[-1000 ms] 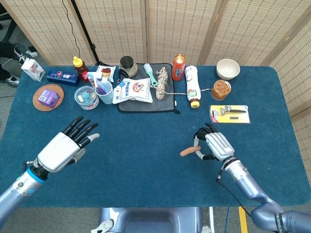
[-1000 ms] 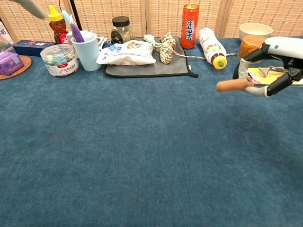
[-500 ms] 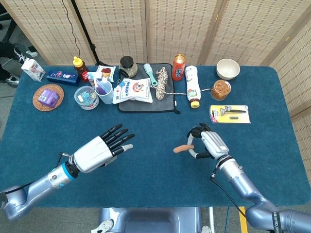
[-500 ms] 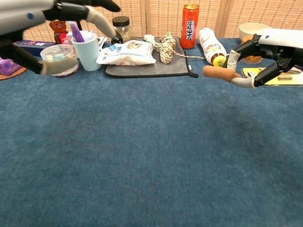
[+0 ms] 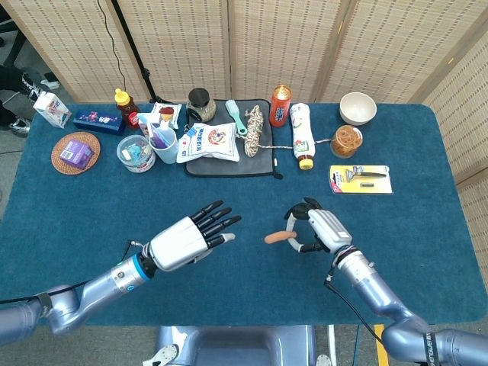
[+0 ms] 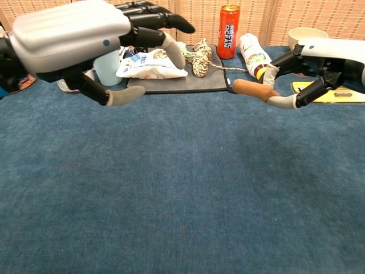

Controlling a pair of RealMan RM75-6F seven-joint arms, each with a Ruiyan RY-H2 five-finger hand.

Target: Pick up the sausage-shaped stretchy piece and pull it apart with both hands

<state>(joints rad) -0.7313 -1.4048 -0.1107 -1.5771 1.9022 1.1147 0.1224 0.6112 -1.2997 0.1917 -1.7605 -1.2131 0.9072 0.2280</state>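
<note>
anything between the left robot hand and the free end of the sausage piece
Nothing: in the head view only bare blue table cloth shows between the fingertips of the open left robot hand and the free end of the sausage piece, which the right robot hand holds.

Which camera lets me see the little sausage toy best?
The chest view. There the sausage toy is big and seen side-on, sticking out from the right hand that holds one end. In the head view the toy is small, seen from above, but it lies in the gap between both hands, with the left hand spread.
</note>
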